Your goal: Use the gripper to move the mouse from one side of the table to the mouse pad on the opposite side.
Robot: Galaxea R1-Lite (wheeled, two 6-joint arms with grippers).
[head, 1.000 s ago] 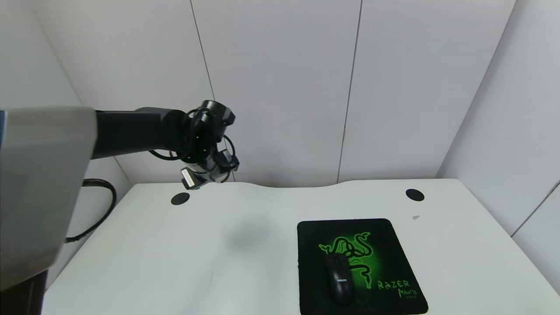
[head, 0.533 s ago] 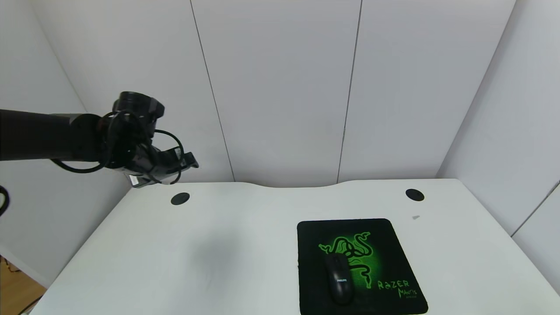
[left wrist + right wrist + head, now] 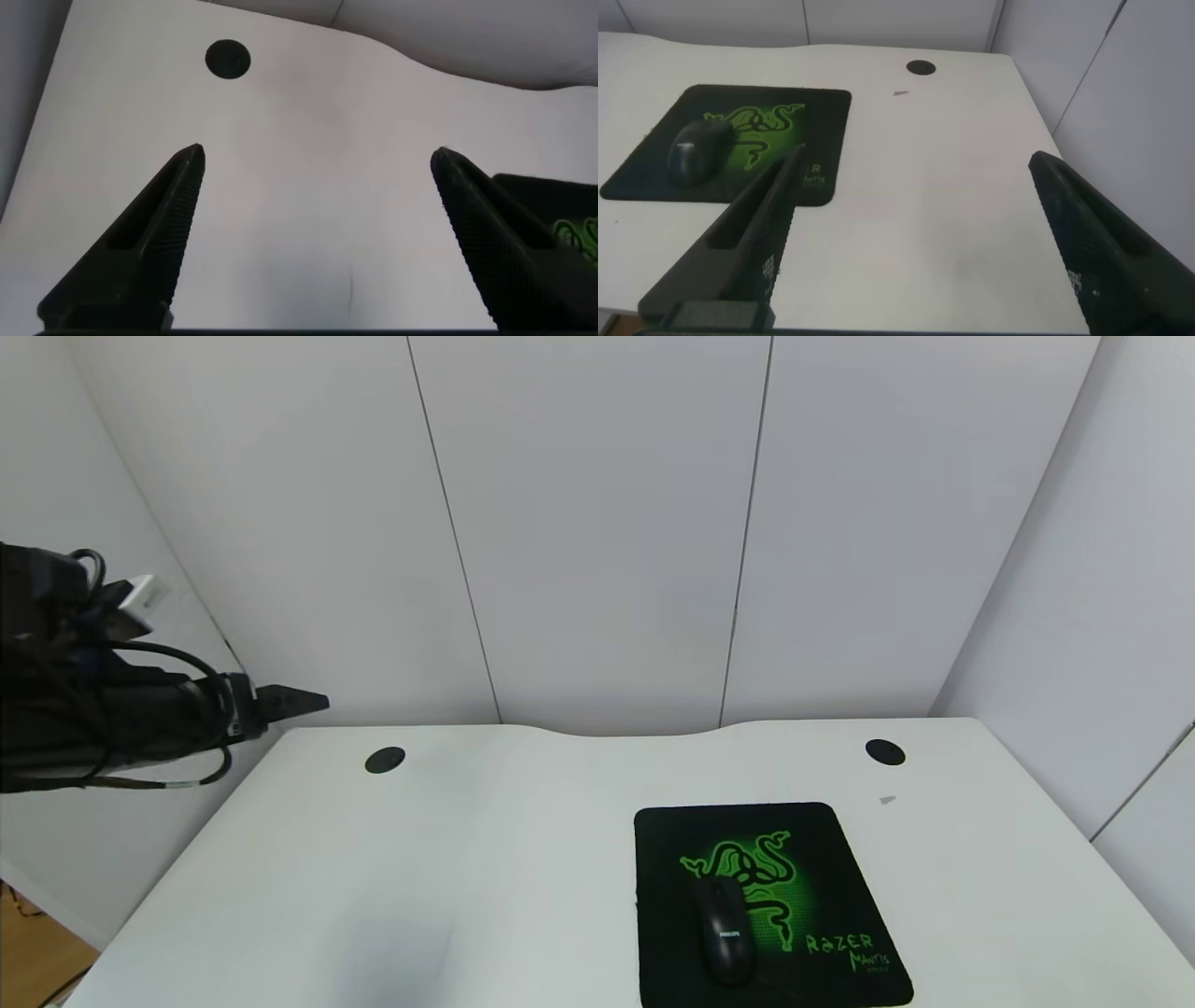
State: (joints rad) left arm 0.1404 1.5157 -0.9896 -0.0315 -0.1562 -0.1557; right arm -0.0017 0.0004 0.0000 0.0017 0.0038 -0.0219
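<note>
— Where is the mouse at this moment?

— I see the Philips mouse (image 3: 724,931) lying on the Razer mouse pad (image 3: 770,905), in the lower right part of the head frame. It rests on the lower left area of the pad, touching the green snake emblem (image 3: 747,870), with its long side pointing toward the far wall. In the right wrist frame the mouse (image 3: 698,149) appears at the left, also on the pad (image 3: 729,140).

— And my grippers, what do they do?

— The left gripper (image 3: 280,702) is at the left edge of the head frame, in the air beside the far left corner of the table (image 3: 523,859), well apart from the mouse. In its wrist frame the gripper (image 3: 318,159) has its fingers (image 3: 168,224) spread wide, with nothing between them, and the white table, one round grommet hole (image 3: 228,59) and a corner of the mouse pad in view. The right gripper (image 3: 910,168) does not show in the head frame; in its own wrist frame the fingers (image 3: 1092,233) are also spread wide and hold nothing, at the front of the right part of the table, far from the second grommet hole (image 3: 921,67).
</note>
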